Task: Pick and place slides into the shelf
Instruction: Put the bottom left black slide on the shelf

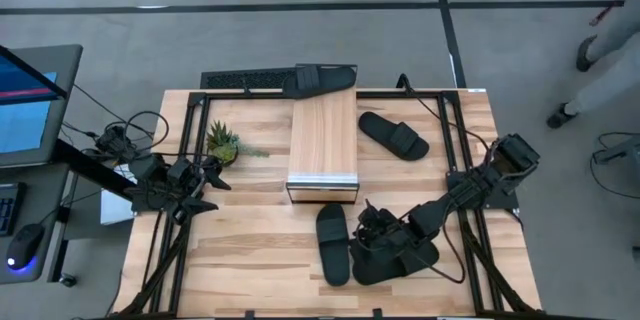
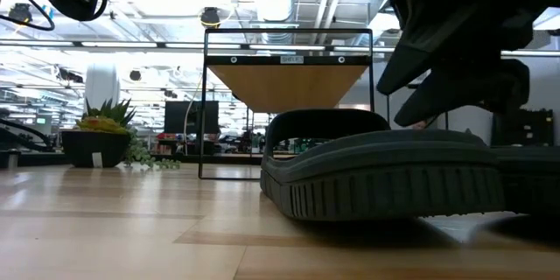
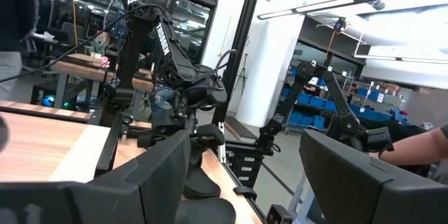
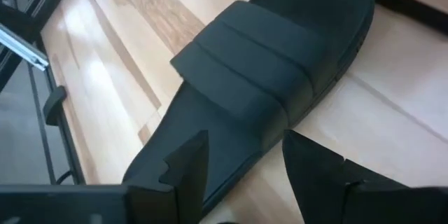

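- High view: four slides lie about the counter (image 1: 250, 260). One sits on the far end of the shelf (image 1: 323, 145), at (image 1: 325, 78); a second (image 1: 394, 135) lies right of the shelf; a third lies in front of it (image 1: 333, 243); a fourth (image 1: 395, 258) lies under the right hand (image 1: 375, 228). The left hand (image 1: 200, 188) waits at the left edge beside a potted plant (image 1: 222, 144).
- Low view: the nearest slide (image 2: 385, 175) rests flat on the counter, the right arm's dark bulk just above it. The shelf stands behind as a wire frame under a wood top; a small label on its top bar is too small to read.
- Left wrist view: the left hand's fingers (image 3: 164, 171) stand wide apart, holding nothing. The far arm carries white lettering that appears to read "TROSSEN".
- Right wrist view: the right hand's fingers (image 4: 185, 164) stand partly apart, poised over one end of the slide's sole (image 4: 280, 70), not clamped on it. A good grasp probably calls for descending squarely so that the fingers straddle the strap or the sole's edge before closing, then lifting level toward the shelf.
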`<state>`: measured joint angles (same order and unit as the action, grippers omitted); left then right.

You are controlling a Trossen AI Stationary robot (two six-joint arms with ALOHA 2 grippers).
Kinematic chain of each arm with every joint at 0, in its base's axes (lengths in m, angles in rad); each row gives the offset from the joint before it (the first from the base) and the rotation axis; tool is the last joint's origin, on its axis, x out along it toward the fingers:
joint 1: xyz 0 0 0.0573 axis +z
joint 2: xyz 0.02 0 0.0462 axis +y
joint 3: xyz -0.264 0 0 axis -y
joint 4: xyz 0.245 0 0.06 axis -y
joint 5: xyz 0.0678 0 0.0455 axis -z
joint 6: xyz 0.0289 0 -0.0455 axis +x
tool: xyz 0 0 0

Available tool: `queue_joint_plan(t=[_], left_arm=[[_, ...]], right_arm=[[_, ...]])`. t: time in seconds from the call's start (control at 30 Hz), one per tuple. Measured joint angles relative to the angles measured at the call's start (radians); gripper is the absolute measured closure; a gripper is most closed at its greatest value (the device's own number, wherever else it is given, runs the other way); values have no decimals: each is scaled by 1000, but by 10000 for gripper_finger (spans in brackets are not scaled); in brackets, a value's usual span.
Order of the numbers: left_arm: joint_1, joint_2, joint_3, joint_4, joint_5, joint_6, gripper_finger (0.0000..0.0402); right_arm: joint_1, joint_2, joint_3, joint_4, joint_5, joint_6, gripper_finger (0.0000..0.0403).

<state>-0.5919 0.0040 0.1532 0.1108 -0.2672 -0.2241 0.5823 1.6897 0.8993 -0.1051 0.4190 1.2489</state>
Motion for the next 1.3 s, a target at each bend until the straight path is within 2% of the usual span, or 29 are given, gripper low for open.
queue_joint_plan(t=[0.2, 0.67, 0.93, 1.13, 1.3], left_arm=[[0, 0, 0, 0, 0, 1, 143], [0, 0, 0, -1, 0, 3, 143], [0, 0, 0, -1, 0, 3, 143], [0, 0, 0, -1, 1, 2, 143], [0, 0, 0, -1, 2, 1, 143]], right_arm=[[-18, 0, 0, -7, -5, -41, 219], [0, 0, 0, -8, -33, -198, 234], [-2, 60, -1, 66, -40, -409, 234], [-7, 125, -1, 139, -32, -411, 236], [-21, 128, 0, 139, -14, -359, 243]])
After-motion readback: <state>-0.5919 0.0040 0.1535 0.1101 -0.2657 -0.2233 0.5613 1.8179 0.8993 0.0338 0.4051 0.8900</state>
